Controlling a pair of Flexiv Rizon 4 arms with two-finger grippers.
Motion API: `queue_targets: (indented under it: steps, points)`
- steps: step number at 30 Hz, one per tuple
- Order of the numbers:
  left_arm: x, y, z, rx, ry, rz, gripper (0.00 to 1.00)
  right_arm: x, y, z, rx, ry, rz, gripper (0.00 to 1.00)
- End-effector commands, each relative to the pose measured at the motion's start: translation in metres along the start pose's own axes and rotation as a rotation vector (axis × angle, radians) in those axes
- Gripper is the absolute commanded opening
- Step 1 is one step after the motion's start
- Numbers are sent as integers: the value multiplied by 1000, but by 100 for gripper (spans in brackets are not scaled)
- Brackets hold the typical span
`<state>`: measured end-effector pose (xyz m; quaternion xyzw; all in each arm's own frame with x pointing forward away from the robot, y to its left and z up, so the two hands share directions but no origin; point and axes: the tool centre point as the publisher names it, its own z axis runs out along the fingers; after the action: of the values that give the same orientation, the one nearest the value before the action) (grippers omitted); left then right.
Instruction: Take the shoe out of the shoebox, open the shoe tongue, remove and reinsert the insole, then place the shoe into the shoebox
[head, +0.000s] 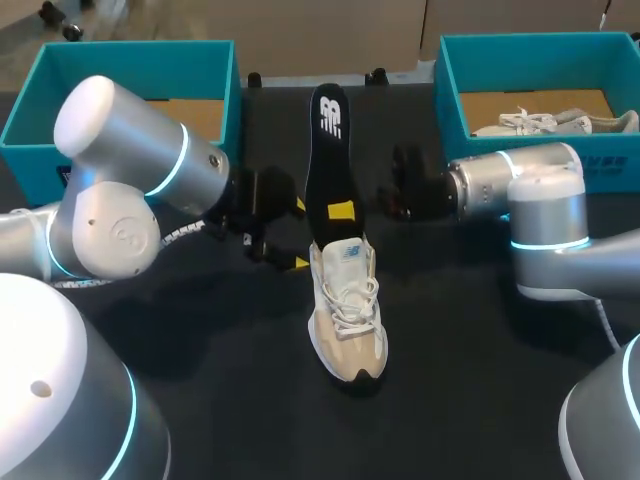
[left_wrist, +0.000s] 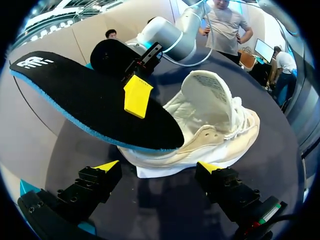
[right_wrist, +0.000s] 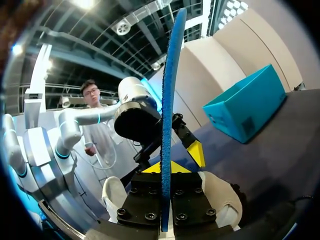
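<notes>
Cream lace-up sneaker (head: 347, 320), upright at bench centre, tongue raised; black blue-edged insole (head: 326, 170) aloft, lower end at its collar.

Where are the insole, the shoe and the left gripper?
insole (head: 325, 165): head view, black upper face.
shoe (head: 350, 300): head view, on the laces.
left gripper (left_wrist: 157, 166): left wrist view, midway between fingertips.

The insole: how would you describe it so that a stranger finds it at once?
In the middle of the black table lies a beige shoe. The insole rises above its opening, pinched by the right claw. It alone is flat, black and blue-edged.
</notes>
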<state>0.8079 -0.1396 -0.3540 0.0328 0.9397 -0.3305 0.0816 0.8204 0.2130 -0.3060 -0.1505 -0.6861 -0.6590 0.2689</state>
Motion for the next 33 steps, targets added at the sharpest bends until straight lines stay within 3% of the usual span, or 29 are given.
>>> queue_targets:
  steps: [1, 23, 33]
  points:
    - [0, 0, 2, -1, -2, 1, 100, 0, -6, 1, -6, 0, 7, 0]
    - [0, 0, 2, -1, -2, 1, 100, 5, -28, -1, 13, -37, 73, 0]
    - [0, 0, 2, -1, -2, 1, 100, 2, -22, -3, 38, -46, 63, 0]
